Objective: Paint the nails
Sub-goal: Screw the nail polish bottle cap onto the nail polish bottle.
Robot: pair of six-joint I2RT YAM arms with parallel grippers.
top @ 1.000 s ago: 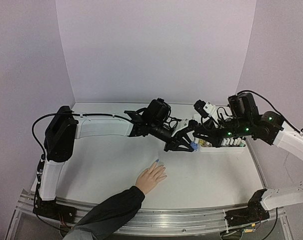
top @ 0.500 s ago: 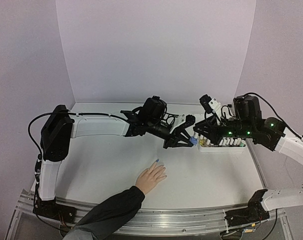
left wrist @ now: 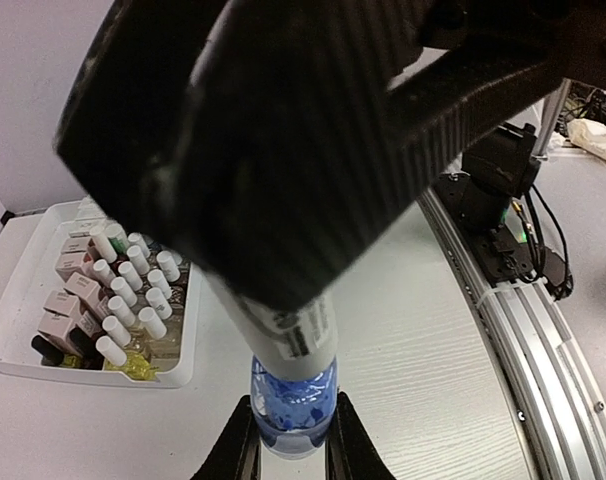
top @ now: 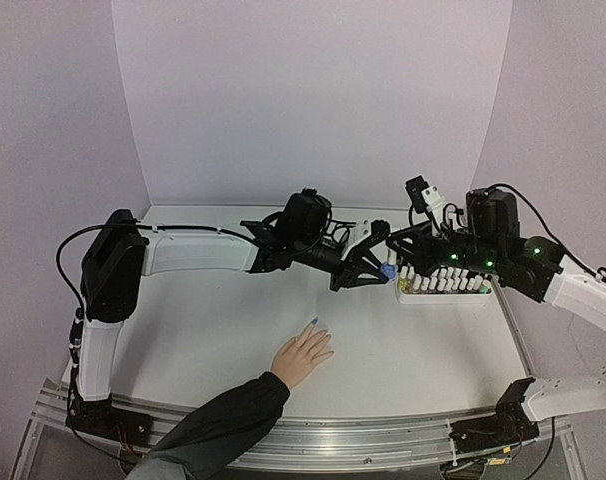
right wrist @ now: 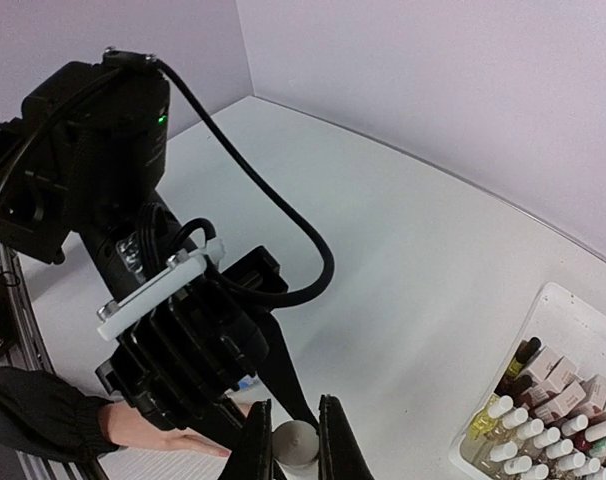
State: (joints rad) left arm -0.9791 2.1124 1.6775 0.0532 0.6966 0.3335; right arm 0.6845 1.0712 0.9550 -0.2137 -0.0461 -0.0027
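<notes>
A light-skinned hand (top: 303, 356) with a dark sleeve lies flat on the table at front centre, and one nail (top: 313, 321) is painted blue. The other nails are too small to judge. My left gripper (top: 370, 272) is shut on a small blue polish bottle (top: 386, 270) and holds it above the table behind the hand. The left wrist view shows the bottle (left wrist: 293, 405) between the fingers. My right gripper (top: 393, 256) is shut on the bottle's white cap (left wrist: 295, 335), which shows as a grey top (right wrist: 296, 443) in the right wrist view. The hand (right wrist: 153, 430) lies below there.
A white tray (top: 415, 297) full of polish bottles with white caps stands at the right, just beside both grippers. It also shows in the left wrist view (left wrist: 23, 365) and the right wrist view (right wrist: 543, 310). The table's metal front rail (top: 383, 432) runs along the near edge.
Both grippers have risen a little toward the back with the blue bottle held between them. The right arm has moved slightly up and toward the back. The hand has not moved.
</notes>
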